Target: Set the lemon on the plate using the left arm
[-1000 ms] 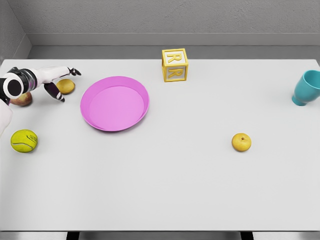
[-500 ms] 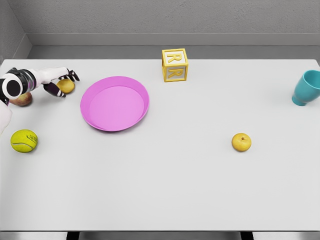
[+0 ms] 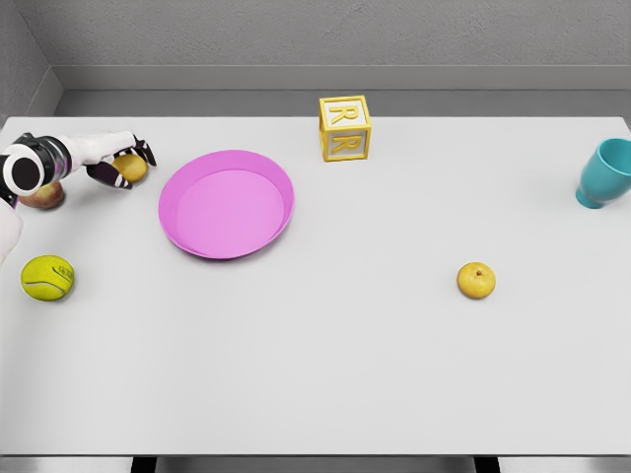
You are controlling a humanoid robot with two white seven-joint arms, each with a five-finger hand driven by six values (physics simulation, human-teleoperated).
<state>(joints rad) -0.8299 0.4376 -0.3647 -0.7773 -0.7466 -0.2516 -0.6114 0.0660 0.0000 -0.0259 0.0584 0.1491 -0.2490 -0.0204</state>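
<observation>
Left hand closed tighter since before, fingers wrapping lemon

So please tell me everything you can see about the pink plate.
The pink plate is round and shallow, with a raised rim and a flat paler floor; it looks like smooth plastic. It lies flat on the white table, left of the middle, and holds nothing. Nothing touches it; the left hand and the lemon are just to its left.

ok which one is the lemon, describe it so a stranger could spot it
Start at the pink plate; the lemon lies just left of its rim, with the left hand closing around it. It is smaller and duller yellow than the tennis ball nearer the camera.
</observation>
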